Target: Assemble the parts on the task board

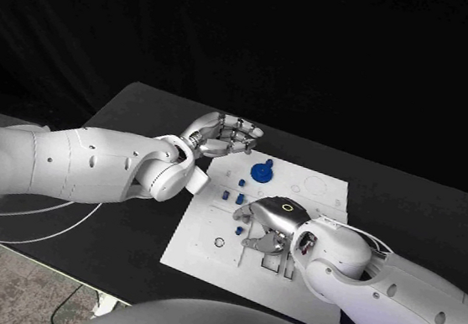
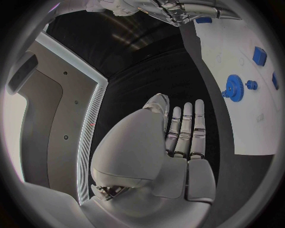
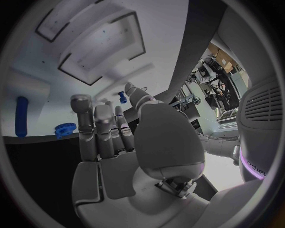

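**Black desk, white board, two hands near the blue parts**

Black desk under a dark backdrop carries the white task board, which lies flat in the middle, with shallow rectangular recesses on its surface.

The left hand is raised just past the far left corner of the board. Its fingers are straight and lie close side by side in the left wrist view, a little bent in the head view, and they hold nothing.

The right hand is over the middle of the board, palm down. Its fingers are slightly apart and gently bent; a small blue peg is seen between the thumb and fingertips. This peg shows just beside a fingertip (I cannot tell if it is touched or not).

The blue gear lies on the far part of the board, between the two hands and apart from both. Several small blue parts stand near the middle of the board, just to the left of the right hand. In the right wrist view a long blue cylinder lies near the board's edge, with another blue gear-like piece beside it.
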### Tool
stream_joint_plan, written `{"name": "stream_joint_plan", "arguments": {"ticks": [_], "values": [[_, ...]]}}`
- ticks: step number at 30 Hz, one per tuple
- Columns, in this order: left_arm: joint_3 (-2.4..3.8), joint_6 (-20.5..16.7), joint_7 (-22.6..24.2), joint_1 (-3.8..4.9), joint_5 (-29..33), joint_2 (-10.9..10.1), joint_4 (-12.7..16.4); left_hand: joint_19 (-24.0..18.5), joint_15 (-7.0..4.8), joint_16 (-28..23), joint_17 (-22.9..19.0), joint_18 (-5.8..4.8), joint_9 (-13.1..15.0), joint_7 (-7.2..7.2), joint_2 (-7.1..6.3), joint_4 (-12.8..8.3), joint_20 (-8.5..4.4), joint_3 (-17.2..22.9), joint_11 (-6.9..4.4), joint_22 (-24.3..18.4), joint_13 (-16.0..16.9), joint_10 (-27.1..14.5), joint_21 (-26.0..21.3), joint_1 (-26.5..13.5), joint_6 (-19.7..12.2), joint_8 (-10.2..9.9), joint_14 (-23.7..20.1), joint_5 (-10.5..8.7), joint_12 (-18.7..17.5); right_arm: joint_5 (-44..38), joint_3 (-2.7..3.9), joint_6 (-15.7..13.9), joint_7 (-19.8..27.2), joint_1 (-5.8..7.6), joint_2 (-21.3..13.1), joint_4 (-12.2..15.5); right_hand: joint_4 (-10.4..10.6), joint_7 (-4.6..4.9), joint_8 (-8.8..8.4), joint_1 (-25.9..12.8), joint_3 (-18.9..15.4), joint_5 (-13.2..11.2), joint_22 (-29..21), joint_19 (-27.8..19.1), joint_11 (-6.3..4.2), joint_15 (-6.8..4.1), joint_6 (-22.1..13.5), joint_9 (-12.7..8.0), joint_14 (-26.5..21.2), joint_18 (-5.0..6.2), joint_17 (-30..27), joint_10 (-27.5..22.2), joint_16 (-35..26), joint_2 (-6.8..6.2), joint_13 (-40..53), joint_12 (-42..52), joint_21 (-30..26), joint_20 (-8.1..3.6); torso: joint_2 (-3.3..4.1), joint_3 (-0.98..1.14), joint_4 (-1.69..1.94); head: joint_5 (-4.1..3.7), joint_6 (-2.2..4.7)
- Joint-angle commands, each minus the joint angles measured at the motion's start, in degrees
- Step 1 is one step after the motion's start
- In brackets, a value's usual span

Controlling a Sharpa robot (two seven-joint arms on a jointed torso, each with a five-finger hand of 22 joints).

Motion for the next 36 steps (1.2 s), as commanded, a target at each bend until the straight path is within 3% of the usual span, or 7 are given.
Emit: {"name": "stream_joint_plan", "arguments": {"ticks": [1,10,15,20,25,29,36], "values": [[0.04,1.1,0.2,-0.01,0.4,0.2,0.0,-0.1,0.36,0.3,-0.1,0.47,-0.1,0.15,0.24,-0.2,-0.06,0.0,0.47,0.0,0.0,0.1,0.3,0.2,-0.3,0.3,0.2,0.16,0.2,-0.8,0.01,-1.9,-0.3,0.24,-1.3,0.8,1.3,-0.14,-0.32,1.0,-2.5,-0.5,2.9,-0.9,0.31,0.16,-0.6,-0.8,-1.5,0.97,-1.3,-3.9,-0.7,-0.66,0.6,1.2,-2.2,0.27,-0.08,-0.02,0.09,-0.13,0.01],[0.03,1.3,0.3,-0.15,0.5,0.2,-0.1,-0.2,0.38,0.3,-0.1,0.47,-0.2,0.17,0.27,-0.3,-0.07,0.0,0.48,0.2,-0.1,0.1,0.3,0.3,-0.4,0.4,0.2,0.17,0.3,4.0,0.35,-3.7,-1.0,4.08,-7.9,5.7,2.2,1.64,1.3,4.7,-3.5,8.7,4.0,1.1,0.7,0.67,3.3,-1.5,-0.4,0.46,-0.6,-5.8,1.4,0.16,0.7,4.4,-0.3,0.49,-0.05,-0.02,-0.16,-0.75,0.01],[0.04,1.6,0.5,-0.59,0.5,0.1,-0.2,-0.2,0.45,0.4,-0.2,0.46,-0.3,0.22,0.51,-0.3,-0.09,0.1,0.54,0.4,-0.3,0.0,0.4,0.5,-0.5,0.5,0.3,0.29,0.3,4.9,0.45,-2.5,-2.8,5.67,-11.7,6.8,2.1,1.36,0.53,4.8,-3.4,12.0,4.2,1.5,1.31,1.43,3.3,-2.4,-0.3,0.43,-1.0,-7.0,1.7,-0.22,-0.6,3.6,-0.2,1.13,-0.15,-0.09,-0.28,-1.14,0.01],[0.04,1.9,0.6,-1.01,0.5,-0.1,0.0,-0.3,0.47,0.4,-0.3,0.45,-0.3,0.27,0.71,-0.3,-0.1,0.2,0.62,0.6,-0.5,0.1,0.4,0.6,-0.5,0.6,0.2,0.44,0.3,5.2,0.46,-1.2,-4.5,5.57,-14.1,6.0,2.9,0.96,-0.19,4.2,-4.1,11.3,4.0,1.1,1.86,1.78,3.2,-3.2,-0.8,0.62,-1.8,-8.9,1.4,-0.88,-2.1,2.5,-1.3,1.56,-0.21,0.02,-0.67,-0.74,0.01],[0.04,1.9,0.6,-1.3,1.0,-0.1,-0.1,-0.4,0.44,0.3,-0.4,0.43,-0.4,0.32,0.83,-0.3,-0.11,0.2,0.69,0.7,-0.6,0.1,0.5,0.7,-0.6,0.6,0.1,0.53,0.3,5.4,0.45,-0.2,-5.9,5.02,-15.5,5.1,9.7,-1.51,-0.56,5.4,-7.7,6.0,3.6,0.0,2.39,2.26,2.3,-4.3,-2.2,1.05,-3.5,-10.7,0.9,-3.3,-4.2,2.1,-3.7,1.95,-0.35,0.05,-0.57,-0.9,0.01],[0.04,2.0,0.6,-1.49,1.2,-0.1,-0.1,-0.4,0.44,0.3,-0.4,0.42,-0.5,0.34,0.9,-0.3,-0.12,0.2,0.71,0.8,-0.7,0.1,0.5,0.7,-0.6,0.7,0.0,0.6,0.4,5.7,0.45,-0.1,-6.1,4.64,-15.6,4.2,14.0,-1.38,-0.42,7.7,-8.7,5.2,3.7,0.4,2.37,2.25,2.7,-4.8,-2.1,0.93,-3.7,-10.2,1.5,-3.94,-5.3,2.8,-3.6,2.15,-0.34,0.13,-0.62,-1.01,0.01],[0.04,2.1,0.5,-1.62,1.3,-0.2,-0.2,-0.4,0.44,0.3,-0.4,0.42,-0.5,0.34,0.9,-0.3,-0.12,0.2,0.71,0.8,-0.7,0.1,0.5,0.7,-0.6,0.7,0.0,0.6,0.4,6.2,0.43,-0.7,-5.0,4.1,-14.9,2.7,12.8,0.31,-0.01,10.4,-7.1,9.3,4.2,1.8,1.85,2.37,4.1,-4.9,-0.9,0.63,-3.0,-6.6,2.9,-1.71,-5.9,4.6,-1.5,2.21,-0.31,0.05,-0.57,-1.27,0.01]]}}
